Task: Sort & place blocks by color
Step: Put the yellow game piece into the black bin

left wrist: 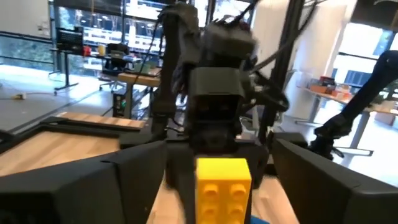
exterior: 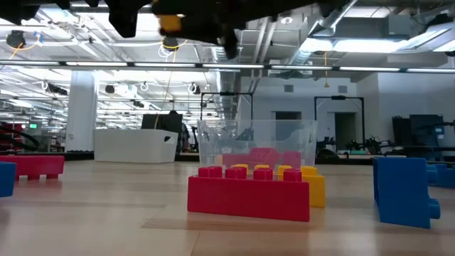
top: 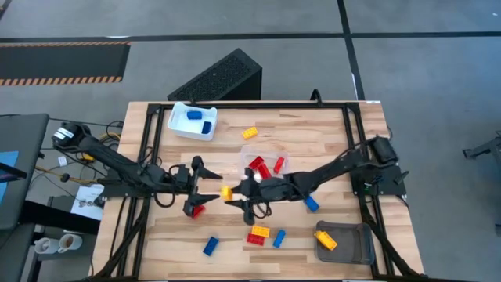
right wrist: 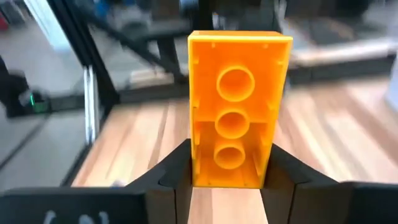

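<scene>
Yellow-orange block (right wrist: 239, 109) clamped btwn right gripper (right wrist: 227, 177) fingers; left gripper (left wrist: 214, 180) fingers spread wide, off it.

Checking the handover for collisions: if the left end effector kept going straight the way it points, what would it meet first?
Likely the yellow brick straight ahead, clamped in the right end effector; the left end effector stands open just short of it, though depth is uncertain.

Overhead, table-level, two wrist views

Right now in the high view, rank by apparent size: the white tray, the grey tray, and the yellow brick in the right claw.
1. Grey tray and white tray: they look about alike, so no ranking between them.
2. Yellow brick, held in the right claw: far smaller.
</scene>
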Robot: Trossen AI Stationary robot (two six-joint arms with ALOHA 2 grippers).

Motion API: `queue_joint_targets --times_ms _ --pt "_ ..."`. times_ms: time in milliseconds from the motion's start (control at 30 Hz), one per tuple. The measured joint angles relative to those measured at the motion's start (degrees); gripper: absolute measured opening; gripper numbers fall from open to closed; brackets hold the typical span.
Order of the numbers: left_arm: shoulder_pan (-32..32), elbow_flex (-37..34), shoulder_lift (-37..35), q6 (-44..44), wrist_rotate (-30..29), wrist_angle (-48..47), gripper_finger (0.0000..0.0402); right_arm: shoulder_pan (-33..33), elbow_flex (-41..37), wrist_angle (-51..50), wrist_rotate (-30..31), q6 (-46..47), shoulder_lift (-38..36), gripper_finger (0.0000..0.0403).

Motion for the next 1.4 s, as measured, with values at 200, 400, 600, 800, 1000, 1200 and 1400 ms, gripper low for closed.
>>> queue_joint_targets --times_ms 200,400,600,800,1000,1200,1400 --pt "-0.02 0.00 -5.38 -1.47 -1.54 -7.76 0.0296 4.50 0.07 -28.83 0.14 9.95 -11.30 0.0135" --pt "-0.02 0.00 -8.32 -3.29 -2.14 -11.82 0.0295 14.34 0.07 -49.20 5.58 26.82 -20.04 0.0154" --pt "-0.02 0.00 -8.28 -3.96 -2.13 -12.60 0.0295 27.09 0.04 -63.36 8.51 52.22 -23.99 0.0147" --pt "-0.04 0.00 -8.25 -4.00 -2.11 -12.54 0.0295 39.08 0.04 -71.88 7.57 77.50 -23.33 0.0160" --pt "-0.04 0.00 -8.25 -4.00 -2.11 -12.33 0.0294 45.54 -0.02 -76.36 3.95 94.94 -20.87 0.0164" --pt "-0.02 0.00 -8.25 -3.42 -3.19 -12.11 0.0294 46.60 -0.02 -78.21 -5.60 102.51 -18.61 0.0163" --pt "0.00 0.00 -8.25 -2.36 -4.52 -12.08 0.0294 46.57 -0.02 -80.72 -9.48 102.67 -16.72 0.0190"
